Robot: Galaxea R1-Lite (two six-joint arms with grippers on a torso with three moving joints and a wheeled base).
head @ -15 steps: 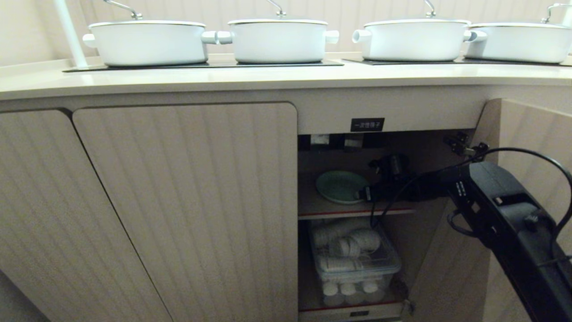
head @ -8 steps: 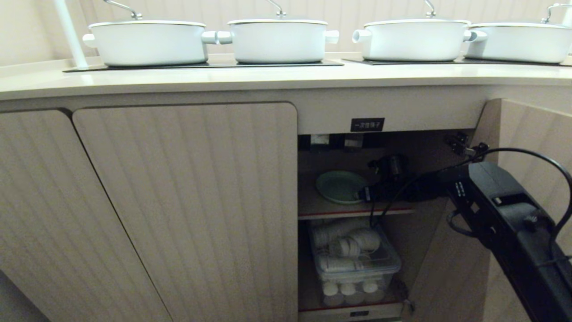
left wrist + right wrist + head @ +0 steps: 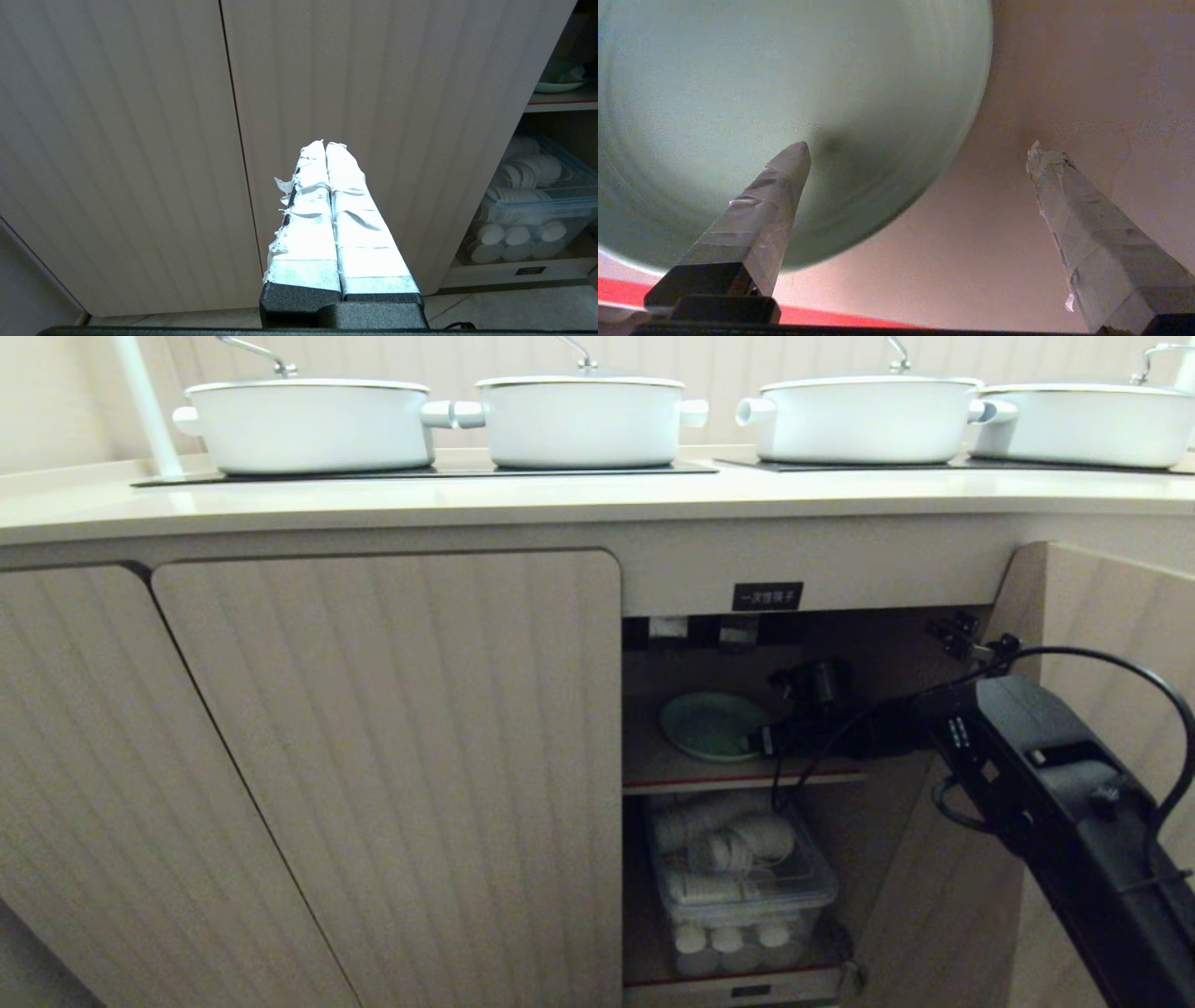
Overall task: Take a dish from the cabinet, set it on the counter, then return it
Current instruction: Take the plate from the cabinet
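The pale mint-green dish (image 3: 711, 723) lies flat on the inner shelf of the open cabinet (image 3: 767, 595), under the counter (image 3: 560, 499). My right gripper (image 3: 761, 739) reaches into the cabinet at the dish's right rim, and it is open and empty. In the right wrist view the dish (image 3: 784, 93) fills the left of the frame; the right gripper (image 3: 920, 149) has one fingertip (image 3: 794, 158) over the dish and the other over bare shelf. My left gripper (image 3: 325, 144) is shut, empty, and faces the closed doors, out of the head view. The dish (image 3: 558, 84) shows at the edge there.
Several white pots (image 3: 308, 425) stand on the black hob panels. The cabinet's door (image 3: 1111, 616) hangs open to the right, close to my right arm. A clear box of white cups (image 3: 738, 877) fills the lower shelf. Closed ribbed doors (image 3: 392, 756) lie to the left.
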